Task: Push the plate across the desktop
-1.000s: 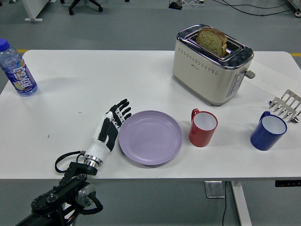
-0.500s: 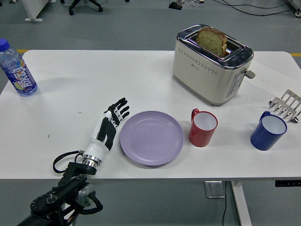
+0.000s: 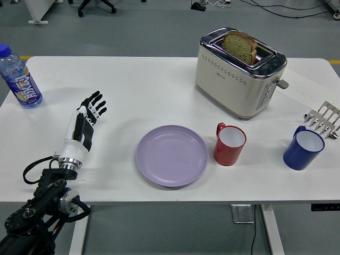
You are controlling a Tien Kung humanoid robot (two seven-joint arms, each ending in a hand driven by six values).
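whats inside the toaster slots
One slice of brown bread stands in the toaster, its top half sticking out. Its lower half is hidden inside the slot, and how far down it goes cannot be seen.

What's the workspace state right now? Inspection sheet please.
Surface: white table, dry, unmarked.
Job's things: purple plate flat near front edge, empty.
Clutter: toaster with bread slice; red mug right of plate, small gap; blue mug; metal rack; water bottle far left.
Grippers: left hand open, well left of plate, apart; right not in view.
Cables: black loop at left wrist.
Surroundings: grey floor, chair base.
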